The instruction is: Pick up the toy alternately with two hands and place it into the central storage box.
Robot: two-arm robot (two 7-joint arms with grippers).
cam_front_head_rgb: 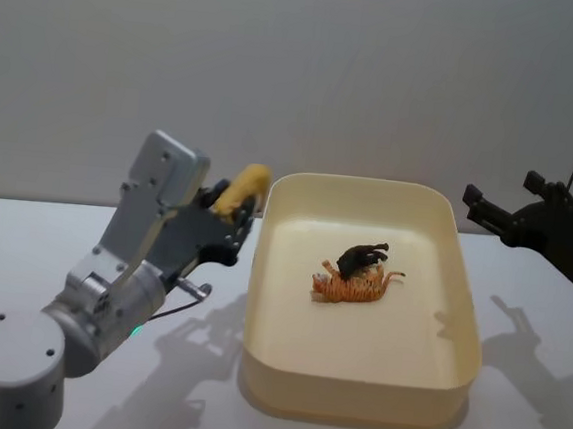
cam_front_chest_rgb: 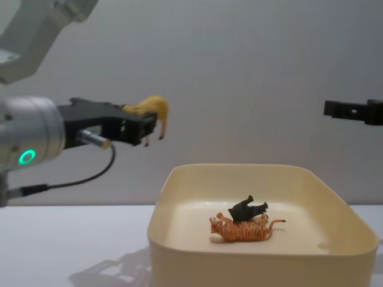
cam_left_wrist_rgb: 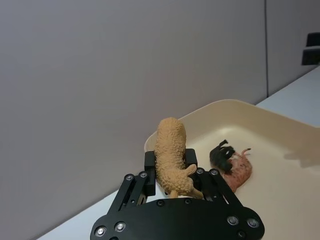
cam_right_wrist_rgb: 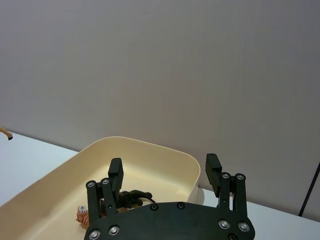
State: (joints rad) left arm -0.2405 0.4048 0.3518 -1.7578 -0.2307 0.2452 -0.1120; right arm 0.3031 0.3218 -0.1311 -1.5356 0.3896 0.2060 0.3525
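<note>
Head cam looks down on storage box point(cam_front_head_rgb: 356, 391); chest cam views it side-on, low. Both wrist cams face wall, close behind their fingers; all share box.

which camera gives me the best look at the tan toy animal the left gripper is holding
The left wrist view: the tan toy animal shows close and whole, clamped in the left gripper. In the head view it is partly hidden behind the gripper; the chest view shows it small, from the side, raised beside the storage box.
</note>
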